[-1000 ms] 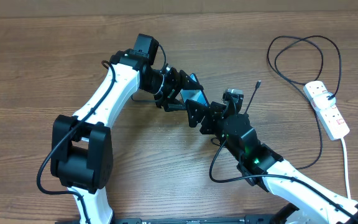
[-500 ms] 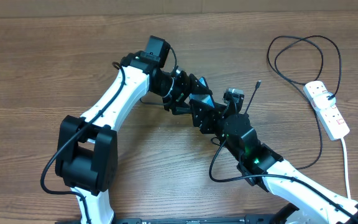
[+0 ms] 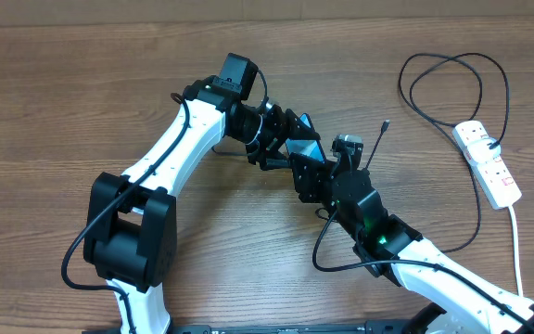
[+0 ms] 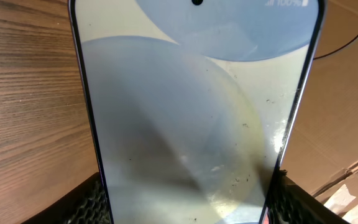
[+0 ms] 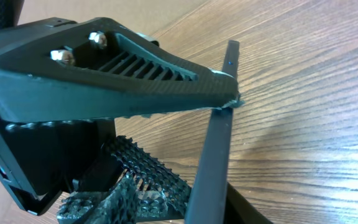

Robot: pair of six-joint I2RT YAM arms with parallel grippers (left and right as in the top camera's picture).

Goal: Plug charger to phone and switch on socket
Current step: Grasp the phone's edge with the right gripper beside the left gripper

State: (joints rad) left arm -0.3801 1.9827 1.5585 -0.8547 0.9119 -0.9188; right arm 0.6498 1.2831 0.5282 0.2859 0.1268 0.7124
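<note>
Left wrist view: phone [image 4: 191,124], a glossy pale-blue glass slab in a dark rounded frame, fills the picture. Left pincer [image 4: 188,202] is clamped on it, with knurled black pads [image 4: 92,199] at both long edges. Wood-grain bench [image 4: 23,93] behind.

Right wrist view: phone edge-on, a thin dark bar. The ribbed tip of the left pincer [image 5: 185,143] touches it, toothed pads below. Right pincer is still closing, not yet gripping.

Overhead: both arms crowd mid-bench and hide most of the phone. Charger [image 3: 381,134], thin and black, has its plug tip just beside the right wrist, apart from the phone, and its cable loops off right to the socket [image 3: 488,162], a white strip with red switches.
</note>
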